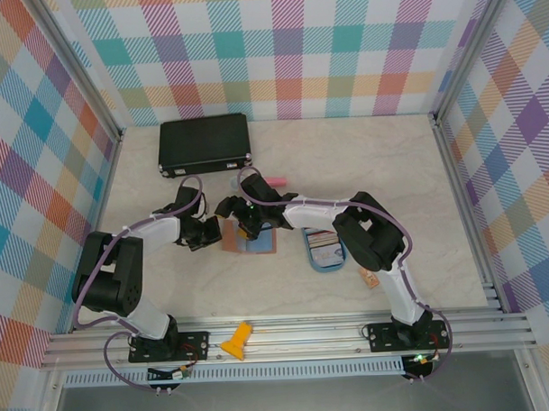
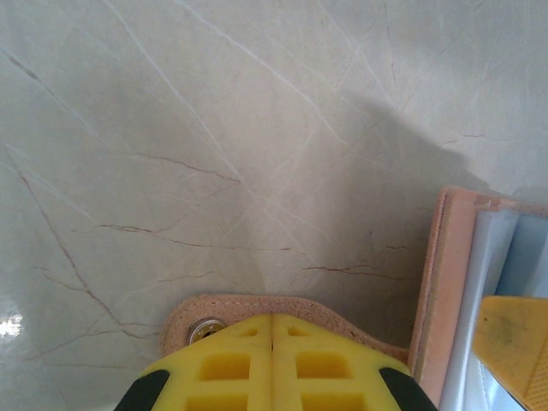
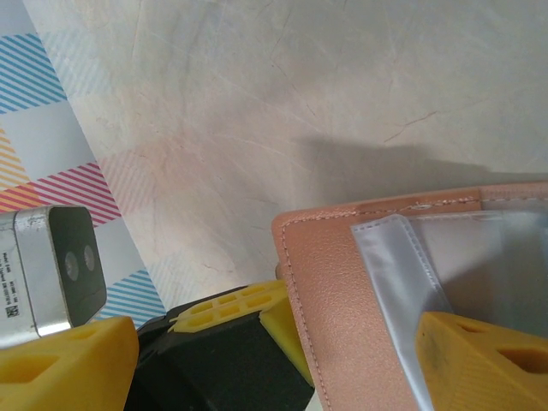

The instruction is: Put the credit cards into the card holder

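The card holder (image 1: 250, 240) lies open on the table, pinkish-brown outside, grey-blue inside. My left gripper (image 2: 272, 338) (image 1: 212, 233) is shut on the holder's leather snap tab (image 2: 248, 308) at its left edge. The open holder (image 2: 458, 282) shows clear sleeves. My right gripper (image 3: 270, 347) (image 1: 249, 218) is open above the holder (image 3: 334, 291), one of its fingers (image 3: 484, 360) resting over the clear sleeves (image 3: 411, 257), the other finger off its left side. The credit cards (image 1: 324, 244) lie stacked in the blue oval tray to the right.
The blue oval tray (image 1: 311, 258) sits right of the holder. A large black case (image 1: 205, 143) lies at the back left, and a pink object (image 1: 275, 179) behind the grippers. A small orange tag (image 1: 367, 277) and a yellow piece (image 1: 237, 340) lie near the front.
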Controlling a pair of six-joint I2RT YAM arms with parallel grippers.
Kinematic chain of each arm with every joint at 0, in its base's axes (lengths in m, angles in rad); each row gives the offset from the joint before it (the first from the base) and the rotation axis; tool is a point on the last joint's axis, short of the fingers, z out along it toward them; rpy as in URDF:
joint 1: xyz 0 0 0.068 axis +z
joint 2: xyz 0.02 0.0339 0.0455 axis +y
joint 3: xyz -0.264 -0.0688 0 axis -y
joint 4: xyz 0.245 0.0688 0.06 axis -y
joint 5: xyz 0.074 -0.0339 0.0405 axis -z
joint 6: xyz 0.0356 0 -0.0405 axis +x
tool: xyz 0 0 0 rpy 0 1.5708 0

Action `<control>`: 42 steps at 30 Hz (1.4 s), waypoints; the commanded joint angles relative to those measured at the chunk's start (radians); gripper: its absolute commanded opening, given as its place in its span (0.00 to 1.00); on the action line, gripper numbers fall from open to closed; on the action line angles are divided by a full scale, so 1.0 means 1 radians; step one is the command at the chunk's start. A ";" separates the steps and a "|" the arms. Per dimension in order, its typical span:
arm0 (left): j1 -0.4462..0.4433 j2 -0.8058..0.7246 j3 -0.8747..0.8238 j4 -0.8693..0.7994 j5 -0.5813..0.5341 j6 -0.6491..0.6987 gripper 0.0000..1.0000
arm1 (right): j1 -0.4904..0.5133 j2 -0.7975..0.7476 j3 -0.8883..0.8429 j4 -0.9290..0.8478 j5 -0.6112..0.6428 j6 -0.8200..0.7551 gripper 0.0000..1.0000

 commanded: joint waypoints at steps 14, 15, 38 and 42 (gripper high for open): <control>0.006 0.008 0.006 -0.122 -0.048 -0.005 0.00 | 0.038 -0.040 0.003 0.051 -0.041 0.019 0.85; 0.006 0.013 0.008 -0.122 -0.046 -0.005 0.00 | 0.038 -0.045 0.005 0.042 -0.034 0.014 0.85; 0.006 0.013 0.002 -0.121 -0.045 -0.004 0.00 | 0.037 -0.154 -0.055 0.043 0.048 -0.025 0.86; 0.006 0.020 0.002 -0.120 -0.045 -0.003 0.00 | 0.030 -0.206 -0.059 -0.045 0.083 -0.095 0.86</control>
